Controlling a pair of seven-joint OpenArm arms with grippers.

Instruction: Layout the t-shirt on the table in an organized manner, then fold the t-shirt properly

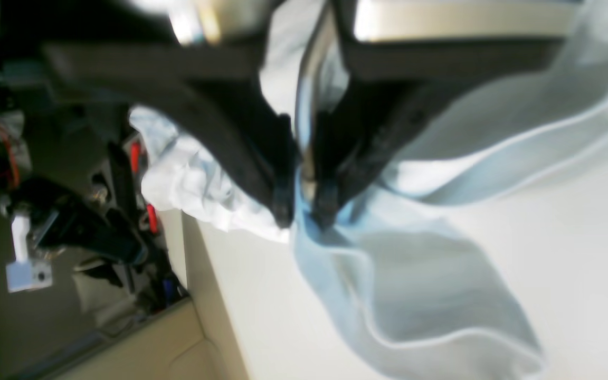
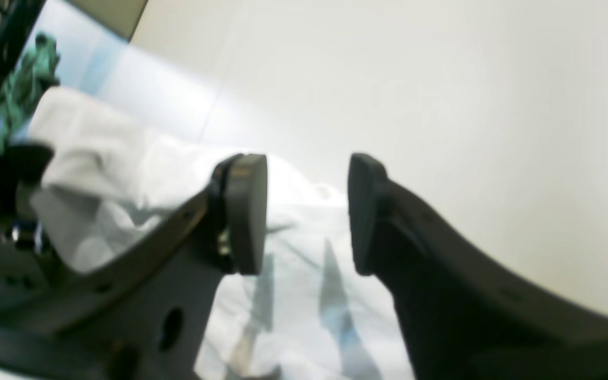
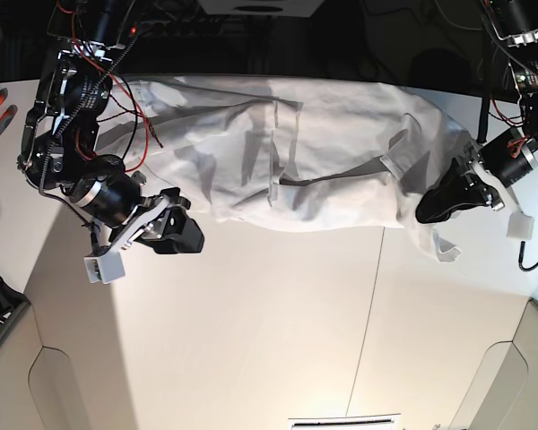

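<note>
T-shirt (image 3: 287, 152) lies bunched lengthwise along the far side of the table (image 3: 278, 331); layout step, not yet flat. My left gripper (image 1: 304, 214) is clamped on a hem fold at the cloth's end. My right gripper (image 2: 306, 214) hovers wide apart, empty, over the other end. Next: carry the left gripper's end over, let go.
</note>
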